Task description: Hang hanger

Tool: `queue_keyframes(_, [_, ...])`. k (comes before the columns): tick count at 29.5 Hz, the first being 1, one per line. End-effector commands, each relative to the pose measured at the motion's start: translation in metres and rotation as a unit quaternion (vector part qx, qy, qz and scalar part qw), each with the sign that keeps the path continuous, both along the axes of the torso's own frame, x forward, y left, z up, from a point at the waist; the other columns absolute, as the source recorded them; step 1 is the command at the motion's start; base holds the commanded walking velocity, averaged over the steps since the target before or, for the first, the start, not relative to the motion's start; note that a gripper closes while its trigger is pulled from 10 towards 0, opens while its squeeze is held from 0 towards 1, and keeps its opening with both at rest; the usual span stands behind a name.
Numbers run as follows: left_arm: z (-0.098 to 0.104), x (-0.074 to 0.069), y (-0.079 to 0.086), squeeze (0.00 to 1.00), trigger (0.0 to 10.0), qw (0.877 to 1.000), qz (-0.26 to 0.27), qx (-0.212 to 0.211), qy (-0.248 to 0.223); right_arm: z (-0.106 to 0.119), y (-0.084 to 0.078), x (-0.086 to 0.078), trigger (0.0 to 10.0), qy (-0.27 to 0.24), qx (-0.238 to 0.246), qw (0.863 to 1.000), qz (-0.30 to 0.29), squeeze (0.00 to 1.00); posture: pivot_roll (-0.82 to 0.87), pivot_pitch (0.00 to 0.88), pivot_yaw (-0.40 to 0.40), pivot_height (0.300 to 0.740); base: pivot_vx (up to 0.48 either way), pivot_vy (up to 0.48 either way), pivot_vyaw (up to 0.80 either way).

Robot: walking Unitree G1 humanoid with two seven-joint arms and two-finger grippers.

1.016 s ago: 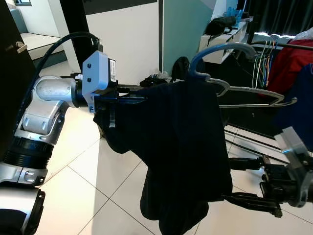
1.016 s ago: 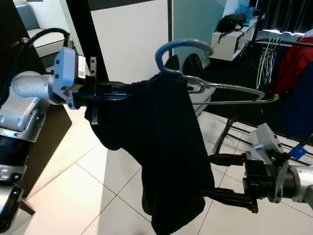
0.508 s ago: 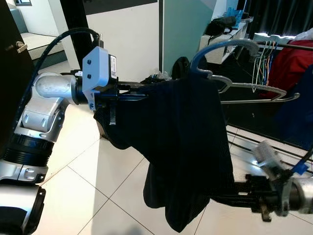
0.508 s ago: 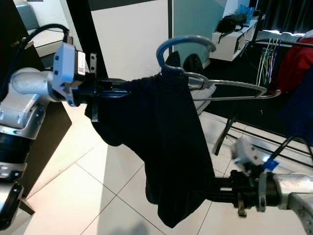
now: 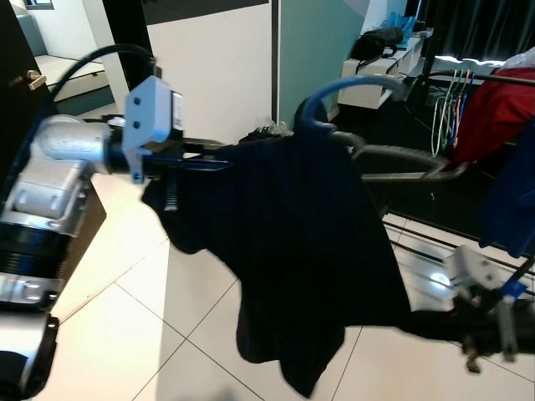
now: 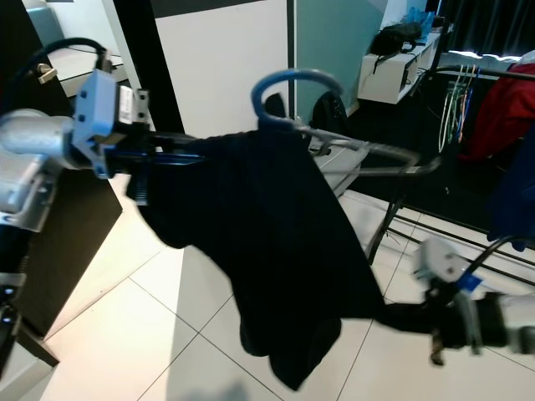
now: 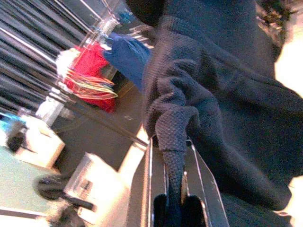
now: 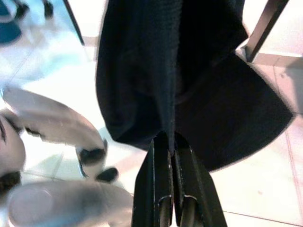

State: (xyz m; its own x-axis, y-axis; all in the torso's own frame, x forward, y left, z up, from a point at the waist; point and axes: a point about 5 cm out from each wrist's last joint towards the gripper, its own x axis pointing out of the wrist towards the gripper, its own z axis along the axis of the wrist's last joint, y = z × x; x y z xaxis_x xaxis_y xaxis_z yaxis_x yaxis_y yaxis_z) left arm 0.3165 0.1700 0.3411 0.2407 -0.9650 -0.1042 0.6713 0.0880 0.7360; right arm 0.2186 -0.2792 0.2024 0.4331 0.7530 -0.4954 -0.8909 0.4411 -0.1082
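- The right gripper reaches up from the lower edge of the picture, its two black fingers pressed together with a thin fold of cloth pinched between the tips
- The dark garment hangs beyond the fingertips, a knitted black fabric falling in folds, its hem spreading wide on one side
- A dark metal bar slants behind the garment near one corner
- Pale floor tiles with a grout line show under the cloth
- A blurred silver arm section and other blurred silver shapes lie beside the fingers
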Motion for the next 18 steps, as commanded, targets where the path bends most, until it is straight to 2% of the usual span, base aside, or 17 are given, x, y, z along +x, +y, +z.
queue_keyframes(1, [0.002, -0.002, 0.006, 0.00, 10.0, 1.000, 0.007, 0.008, 0.001, 0.001, -0.004, 0.000, 0.0, -0.007, -0.012, 1.000, -0.005, 0.00, -0.07, 0.000, 0.035, 0.740, 0.000, 0.000, 0.00])
queue_keyframes(2, [-0.004, -0.005, 0.014, 0.00, 10.0, 0.998, 0.003, 0.046, 0.046, 0.009, -0.011, 0.002, 0.0, -0.020, -0.033, 0.999, -0.017, 0.00, -0.07, 0.000, 0.035, 0.740, 0.000, 0.000, 0.00])
queue_keyframes(3, [-0.004, -0.005, 0.014, 0.00, 10.0, 0.998, 0.003, 0.046, 0.046, 0.009, -0.011, 0.002, 0.0, -0.020, -0.033, 0.999, -0.017, 0.00, -0.07, 0.000, 0.035, 0.740, 0.000, 0.000, 0.00])
queue_keyframes(4, [-0.008, -0.008, 0.020, 0.00, 10.0, 0.994, -0.001, 0.074, 0.081, 0.014, -0.014, 0.003, 0.0, -0.031, -0.048, 0.998, -0.019, 0.00, -0.06, 0.000, 0.031, 0.740, 0.000, 0.000, 0.00])
queue_keyframes(5, [-0.008, -0.008, 0.020, 0.00, 10.0, 0.994, -0.001, 0.074, 0.081, 0.014, -0.014, 0.003, 0.0, -0.031, -0.048, 0.998, -0.019, 0.00, -0.06, 0.000, 0.031, 0.740, 0.000, 0.000, 0.00])
queue_keyframes(6, [-0.009, -0.011, 0.026, 0.00, 10.0, 0.989, -0.007, 0.094, 0.112, 0.016, -0.012, 0.005, 0.0, -0.041, -0.057, 0.997, -0.016, 0.00, -0.05, 0.000, 0.032, 0.740, 0.000, 0.000, 0.00])
queue_keyframes(8, [-0.009, -0.011, 0.026, 0.00, 10.0, 0.989, -0.007, 0.094, 0.112, 0.016, -0.012, 0.005, 0.0, -0.041, -0.057, 0.997, -0.016, 0.00, -0.05, 0.000, 0.032, 0.740, 0.000, 0.000, 0.00])
queue_keyframes(9, [-0.010, -0.015, 0.031, 0.00, 10.0, 0.984, -0.019, 0.108, 0.143, 0.017, -0.010, 0.007, 0.0, -0.048, -0.066, 0.997, -0.013, 0.00, -0.05, 0.000, 0.034, 0.740, 0.000, 0.000, 0.00])
queue_keyframes(18, [-0.010, -0.015, 0.031, 0.00, 10.0, 0.984, -0.019, 0.108, 0.143, 0.017, -0.010, 0.007, 0.0, -0.048, -0.066, 0.997, -0.013, 0.00, -0.05, 0.000, 0.034, 0.740, 0.000, 0.000, 0.00])
